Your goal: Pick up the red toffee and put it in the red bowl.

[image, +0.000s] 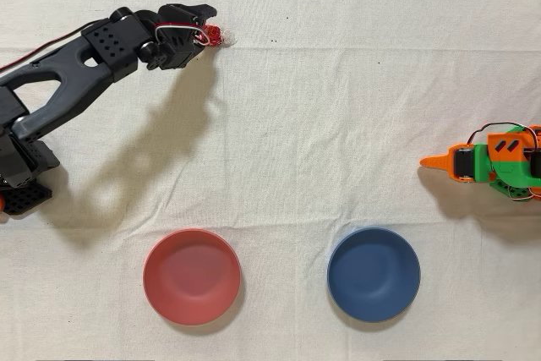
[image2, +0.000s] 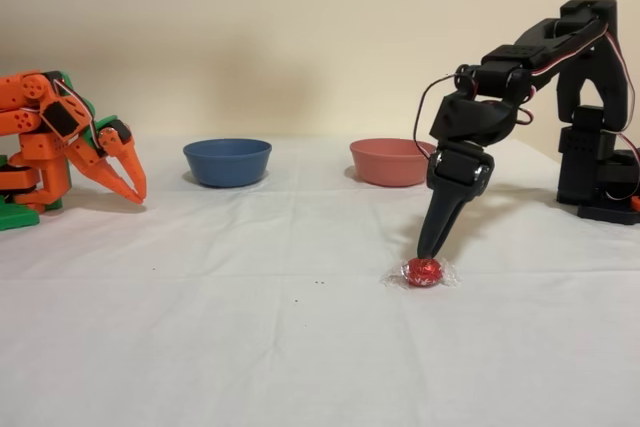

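On the white cloth (image2: 250,347), the red toffee (image2: 423,271) is touched by the black gripper (image2: 432,247); whether it is gripped cannot be told. A pinch on slippery foil could be lost before the red bowl (image: 192,276) is reached.

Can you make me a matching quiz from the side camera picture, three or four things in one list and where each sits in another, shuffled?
Things:
1. red toffee
2. red bowl
3. blue bowl
4. orange arm

Places, fixed view:
A. far left, idle
B. back, left of middle
C. front, under the black gripper
D. back, right of middle

Pairs: 1-C, 2-D, 3-B, 4-A
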`<state>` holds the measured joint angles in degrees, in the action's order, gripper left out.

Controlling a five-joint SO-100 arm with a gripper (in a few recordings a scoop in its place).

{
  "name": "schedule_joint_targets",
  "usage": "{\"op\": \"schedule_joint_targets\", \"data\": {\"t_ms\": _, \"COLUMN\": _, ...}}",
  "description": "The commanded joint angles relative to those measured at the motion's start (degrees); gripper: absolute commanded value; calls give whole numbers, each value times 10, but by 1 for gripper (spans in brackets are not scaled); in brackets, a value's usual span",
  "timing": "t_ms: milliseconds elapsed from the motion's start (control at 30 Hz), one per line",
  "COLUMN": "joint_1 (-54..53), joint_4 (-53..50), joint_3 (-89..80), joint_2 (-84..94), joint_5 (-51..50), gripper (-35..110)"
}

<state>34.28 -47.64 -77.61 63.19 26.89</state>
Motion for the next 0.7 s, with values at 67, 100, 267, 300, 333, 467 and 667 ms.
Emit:
{"op": "schedule_joint_targets", "data": {"t_ms": 67, "joint_1": -3, "joint_4": 14, "joint_3": 9, "joint_2": 5, "joint_5": 7, "gripper": 25}}
{"op": "schedule_joint_targets", "data": {"t_ms": 100, "joint_1": -3, "joint_4": 17, "joint_3": 9, "joint_2": 4, "joint_5": 6, "gripper": 25}}
{"op": "schedule_joint_targets", "data": {"t_ms": 267, "joint_1": -3, "joint_4": 26, "joint_3": 12, "joint_2": -11, "joint_5": 5, "gripper": 25}}
{"op": "schedule_joint_targets", "data": {"t_ms": 300, "joint_1": -3, "joint_4": 28, "joint_3": 14, "joint_2": -13, "joint_5": 5, "gripper": 25}}
{"op": "schedule_joint_targets", "data": {"t_ms": 333, "joint_1": -3, "joint_4": 29, "joint_3": 17, "joint_2": -15, "joint_5": 5, "gripper": 25}}
{"op": "schedule_joint_targets", "data": {"t_ms": 467, "joint_1": -3, "joint_4": 32, "joint_3": 22, "joint_2": -25, "joint_5": 4, "gripper": 25}}
{"op": "schedule_joint_targets", "data": {"t_ms": 667, "joint_1": -4, "joint_4": 44, "joint_3": 17, "joint_2": -37, "joint_5": 9, "gripper": 25}}
